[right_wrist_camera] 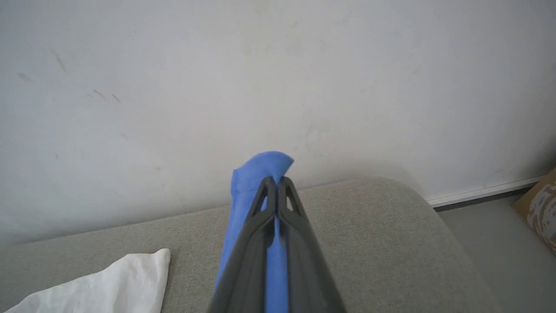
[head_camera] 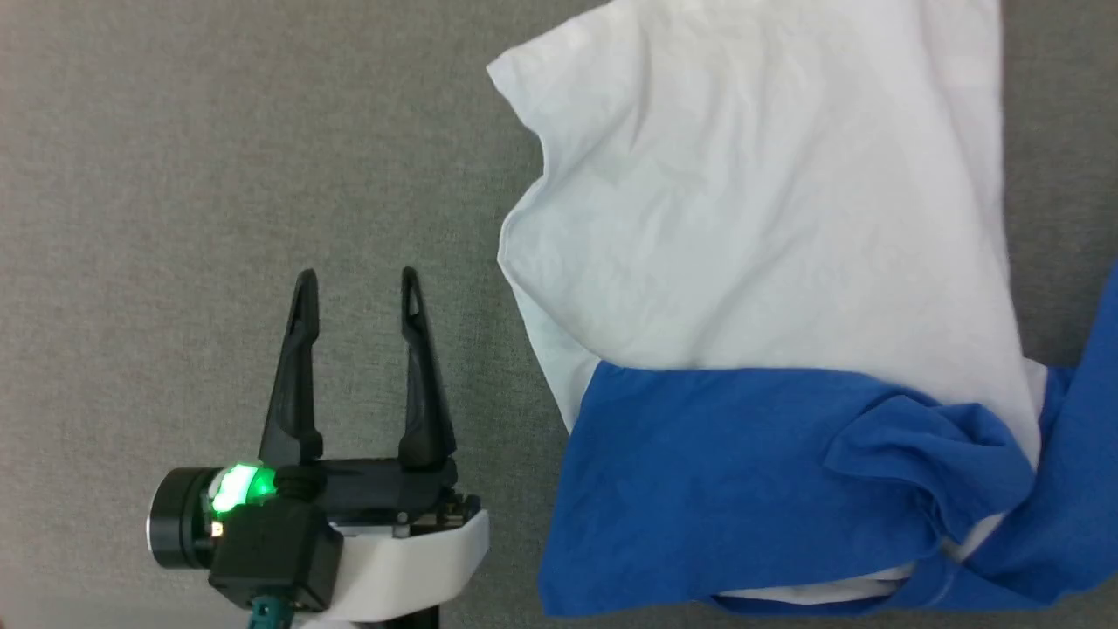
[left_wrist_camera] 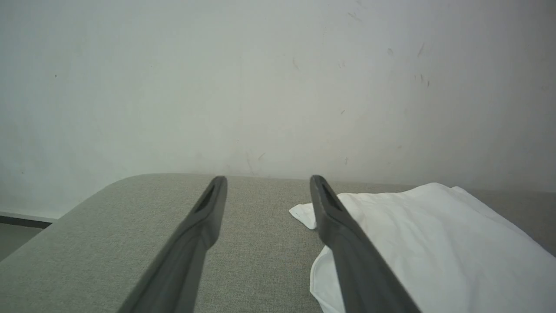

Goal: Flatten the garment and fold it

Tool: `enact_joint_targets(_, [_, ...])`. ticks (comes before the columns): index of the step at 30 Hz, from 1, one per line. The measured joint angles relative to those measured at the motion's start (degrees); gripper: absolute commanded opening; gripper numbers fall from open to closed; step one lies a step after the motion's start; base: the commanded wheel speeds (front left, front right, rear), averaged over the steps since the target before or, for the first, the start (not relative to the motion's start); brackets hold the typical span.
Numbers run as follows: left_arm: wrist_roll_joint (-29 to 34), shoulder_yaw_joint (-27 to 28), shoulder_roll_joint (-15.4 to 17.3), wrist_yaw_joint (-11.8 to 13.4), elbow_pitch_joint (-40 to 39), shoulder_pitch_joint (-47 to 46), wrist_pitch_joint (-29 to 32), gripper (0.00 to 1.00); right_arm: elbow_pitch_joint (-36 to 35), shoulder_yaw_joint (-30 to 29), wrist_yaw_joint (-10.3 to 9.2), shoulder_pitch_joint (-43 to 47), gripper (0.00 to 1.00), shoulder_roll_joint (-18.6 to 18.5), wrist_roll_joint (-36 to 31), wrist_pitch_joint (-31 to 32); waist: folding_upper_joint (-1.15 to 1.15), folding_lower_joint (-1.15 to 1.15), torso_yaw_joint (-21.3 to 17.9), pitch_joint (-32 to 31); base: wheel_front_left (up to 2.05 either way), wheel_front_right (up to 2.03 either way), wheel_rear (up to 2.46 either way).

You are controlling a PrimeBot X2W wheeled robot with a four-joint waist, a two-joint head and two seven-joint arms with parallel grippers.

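Observation:
The garment (head_camera: 760,227), white with bright blue sleeves, lies rumpled on the grey padded surface (head_camera: 218,157), its blue sleeve (head_camera: 725,472) folded across the near end. My left gripper (head_camera: 356,284) hovers open to the left of it, nothing between its fingers; in the left wrist view the left gripper (left_wrist_camera: 267,182) points past the garment's white edge (left_wrist_camera: 434,234). In the right wrist view my right gripper (right_wrist_camera: 276,181) is shut on a strip of the garment's blue fabric (right_wrist_camera: 258,169), held up off the surface. The garment's white part (right_wrist_camera: 108,282) rests at lower left there.
A pale wall (left_wrist_camera: 278,87) rises behind the padded surface's rounded far edge (right_wrist_camera: 391,182). Grey floor (right_wrist_camera: 491,234) and a brown cardboard box (right_wrist_camera: 541,204) lie off to the right in the right wrist view. Open grey surface stretches left of the garment.

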Motion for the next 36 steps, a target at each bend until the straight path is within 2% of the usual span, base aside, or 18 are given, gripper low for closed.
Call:
enact_joint_targets(5, [-1.1,1.7,2.0,-0.1,-1.3,2.3,1.0,1.0,0.3,-8.3,0.0,7.5,0.0,-1.2,0.3,-1.3,0.0,-0.01,-1.0,-4.6,0.0,0.0,0.0])
enact_joint_targets(11, [-2.7,3.0,3.7,-0.1,-2.4,4.9,2.0,1.0,1.2,-17.4,-0.01,18.2,0.0,0.2,-1.5,-3.4,0.0,-0.01,-2.2,-9.5,0.0,0.0,0.0])
enact_joint_targets(16, [-3.7,3.9,5.0,-0.1,-3.0,7.0,2.6,1.0,0.6,-21.8,-0.01,24.1,0.0,2.3,-2.3,-4.4,0.0,0.0,-3.0,-13.1,0.0,0.0,0.0])
enact_joint_targets(20, [-4.7,4.7,5.6,-0.1,-3.4,8.6,2.9,1.0,-0.9,-22.5,-0.01,26.1,0.0,3.5,-2.8,-4.3,0.0,0.0,-3.4,-15.6,0.0,0.0,0.0])
enact_joint_targets(26, [-5.6,5.3,6.2,-0.1,-3.8,9.4,3.0,1.0,-8.8,-16.5,-0.01,26.7,0.0,6.0,-1.0,-2.9,0.0,0.01,-3.9,-17.9,0.0,0.0,0.0])
enact_joint_targets(36, [-6.4,5.3,6.4,-0.2,-3.8,9.3,3.1,1.0,-34.6,2.4,0.0,30.3,0.0,16.1,7.6,7.7,0.0,0.01,-2.4,-19.2,0.0,0.0,0.0])
